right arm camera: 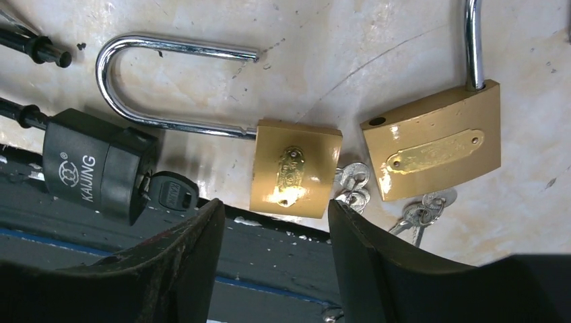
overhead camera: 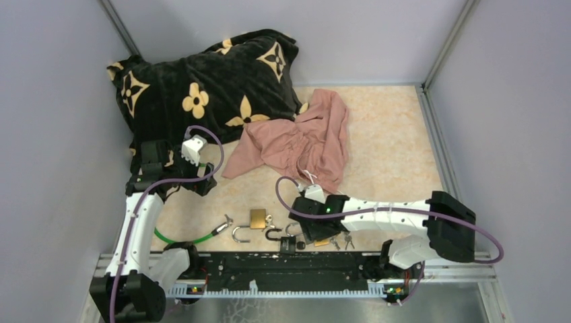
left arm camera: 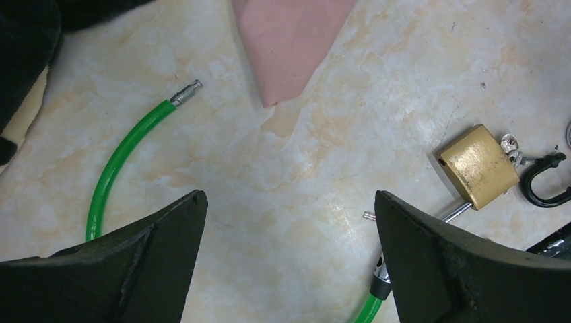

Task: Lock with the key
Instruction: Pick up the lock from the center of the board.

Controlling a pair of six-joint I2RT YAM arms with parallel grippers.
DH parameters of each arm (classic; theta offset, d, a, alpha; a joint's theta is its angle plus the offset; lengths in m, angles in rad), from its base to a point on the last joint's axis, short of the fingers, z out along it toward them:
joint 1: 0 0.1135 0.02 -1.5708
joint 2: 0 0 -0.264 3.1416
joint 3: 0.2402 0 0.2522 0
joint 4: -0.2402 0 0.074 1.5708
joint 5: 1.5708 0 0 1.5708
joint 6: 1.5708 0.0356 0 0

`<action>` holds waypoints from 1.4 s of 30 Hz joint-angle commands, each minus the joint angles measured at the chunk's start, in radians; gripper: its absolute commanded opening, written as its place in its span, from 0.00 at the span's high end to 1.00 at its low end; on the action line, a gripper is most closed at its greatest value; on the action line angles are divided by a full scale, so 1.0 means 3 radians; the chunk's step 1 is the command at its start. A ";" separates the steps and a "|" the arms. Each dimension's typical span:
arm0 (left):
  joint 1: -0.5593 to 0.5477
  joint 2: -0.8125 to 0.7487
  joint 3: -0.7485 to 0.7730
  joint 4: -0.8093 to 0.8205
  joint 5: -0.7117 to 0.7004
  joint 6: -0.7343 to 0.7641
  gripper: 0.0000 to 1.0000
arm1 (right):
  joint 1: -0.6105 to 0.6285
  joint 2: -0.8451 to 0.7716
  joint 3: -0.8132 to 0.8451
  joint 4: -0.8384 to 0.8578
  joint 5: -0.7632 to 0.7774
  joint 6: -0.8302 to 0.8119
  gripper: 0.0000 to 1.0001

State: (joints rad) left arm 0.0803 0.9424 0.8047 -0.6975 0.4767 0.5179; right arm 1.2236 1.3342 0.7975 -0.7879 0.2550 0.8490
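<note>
At the near edge of the bench (overhead camera: 390, 134), padlocks crowd the right tool (overhead camera: 311, 232).
Top: open surface far right. Left wrist: left tool (left arm camera: 286, 202) spread wide, empty, green cable (left arm camera: 111, 168) left. Right wrist: right tool part-closed, unclamped, straddling the small brass padlock (right arm camera: 294, 168); keys (right arm camera: 351, 183) at its right edge.

On my overhead feed the left arm (overhead camera: 138, 222), down at 8 o'clock, has a curved white shell between black joint blocks. A purple cable (overhead camera: 210, 151) loops past its white wrist camera housing (overhead camera: 194, 149). The right arm (overhead camera: 384, 214), at 4 o'clock, is built the same: a white link, a chunky black elbow block (overhead camera: 450, 225), a second purple cable (overhead camera: 488, 242) and a small green light (overhead camera: 328, 210) near the wrist. The left gripper (left arm camera: 289, 202) and right gripper (right arm camera: 276, 208) both carry matte black, wedge-shaped fingers (left arm camera: 155, 262).
</note>
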 commanded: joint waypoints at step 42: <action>0.0008 0.0111 -0.0085 0.0101 0.0306 0.0098 0.01 | 0.0119 0.0180 -0.0090 -0.0132 0.0164 0.0820 0.39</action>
State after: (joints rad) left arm 0.0803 0.9707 0.7807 -0.6800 0.5358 0.5358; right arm 1.2503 1.4075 0.7841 -0.8597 0.3077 1.0782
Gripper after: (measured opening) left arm 0.987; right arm 0.622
